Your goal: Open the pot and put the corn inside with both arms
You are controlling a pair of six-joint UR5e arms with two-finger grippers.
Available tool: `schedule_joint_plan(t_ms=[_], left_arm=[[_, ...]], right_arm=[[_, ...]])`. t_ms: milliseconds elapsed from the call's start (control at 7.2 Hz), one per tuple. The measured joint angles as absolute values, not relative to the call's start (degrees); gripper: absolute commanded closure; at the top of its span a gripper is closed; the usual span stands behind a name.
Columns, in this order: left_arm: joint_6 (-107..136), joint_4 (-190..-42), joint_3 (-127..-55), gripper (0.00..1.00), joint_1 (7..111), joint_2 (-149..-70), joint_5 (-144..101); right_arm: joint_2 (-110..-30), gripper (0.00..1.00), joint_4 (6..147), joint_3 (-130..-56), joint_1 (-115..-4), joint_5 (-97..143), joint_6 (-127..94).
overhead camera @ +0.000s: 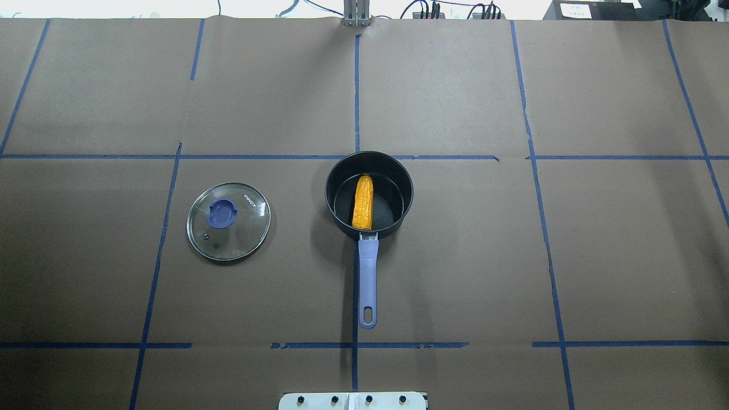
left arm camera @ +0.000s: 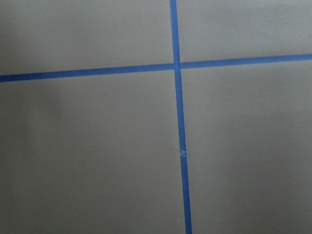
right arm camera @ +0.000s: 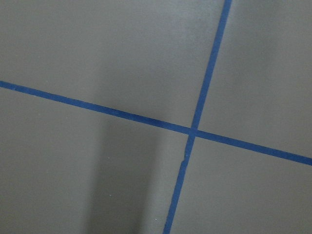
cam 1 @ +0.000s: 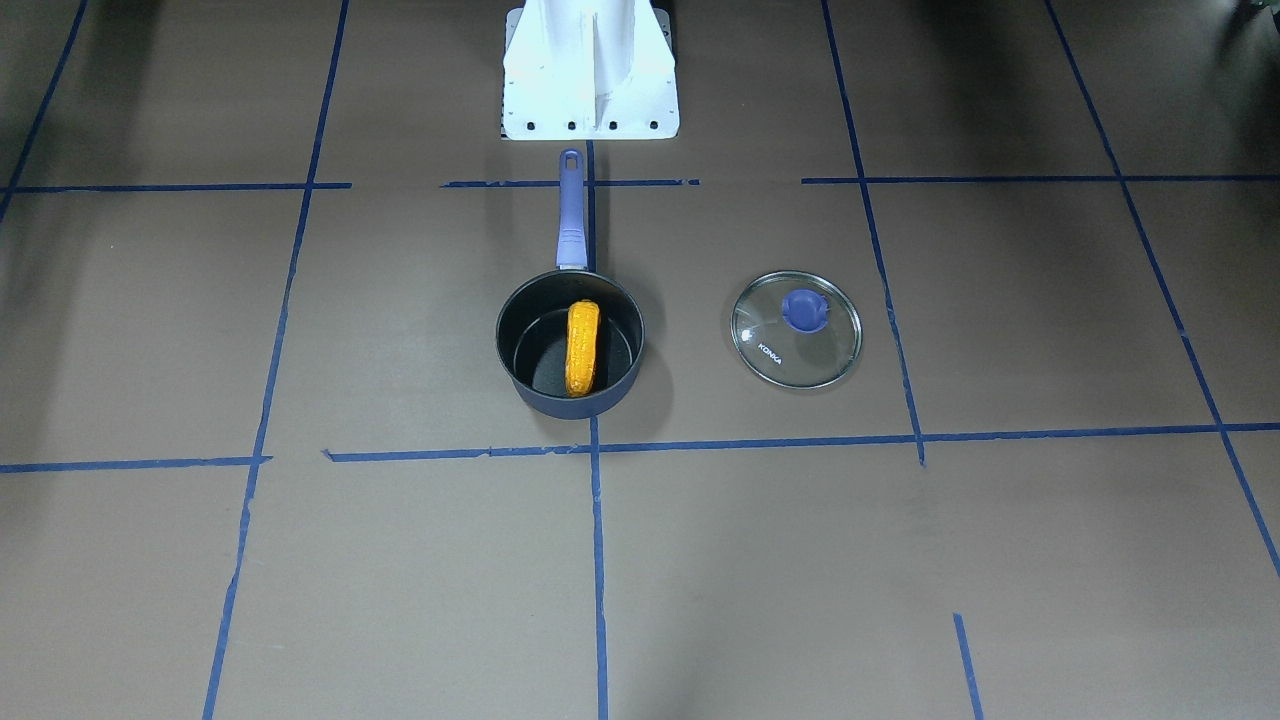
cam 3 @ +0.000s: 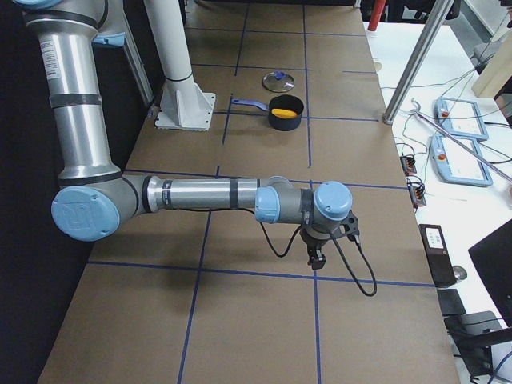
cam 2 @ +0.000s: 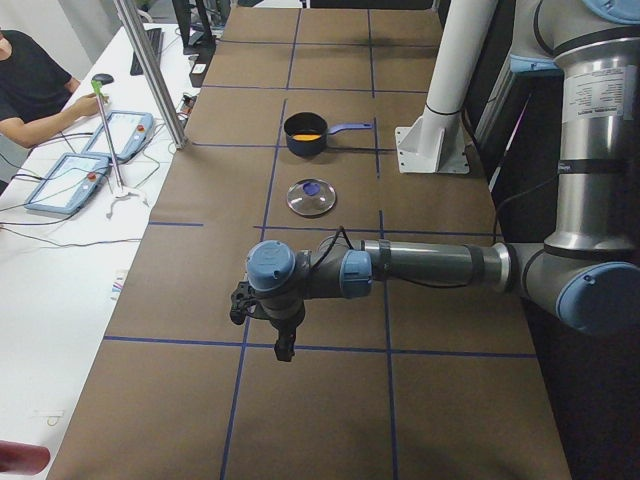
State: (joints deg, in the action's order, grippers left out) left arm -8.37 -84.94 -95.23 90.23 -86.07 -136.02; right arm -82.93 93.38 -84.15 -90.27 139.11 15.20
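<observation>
Brown paper gridded with blue tape (overhead camera: 356,91) covers the tabletop (overhead camera: 626,256). At its middle stands the pot (overhead camera: 405,196), uncovered, with the corn (overhead camera: 363,202) lying inside, in line with the handle (overhead camera: 368,273), which points at the white pedestal (cam 1: 590,70). The glass lid (overhead camera: 228,221) lies knob-up on the robot's left of the pot, well apart from it. Both task steps look done. Far from the pot on either side, the left hand (cam 2: 283,345) and right hand (cam 3: 316,258) hang above the paper. Both are empty, though their opening cannot be told. What remains is probably parking. Any further move should run high and away from the handle and lid, so nothing gets nudged.
</observation>
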Motion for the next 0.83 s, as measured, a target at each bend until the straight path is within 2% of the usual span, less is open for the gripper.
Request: schedule_joint_plan(t_ms=[417, 833], left_arm=[[-8.77, -84.82, -95.75, 0.0, 90.26, -84.93, -136.05], [-8.79, -84.91, -95.78, 0.0, 90.22, -84.66, -136.05]], right_arm=[[-85.99, 0.0, 91.59, -83.13, -92.81, 135.61, 16.71], [-92.17, 0.0, 82.94, -86.92, -93.06, 136.12, 4.97]])
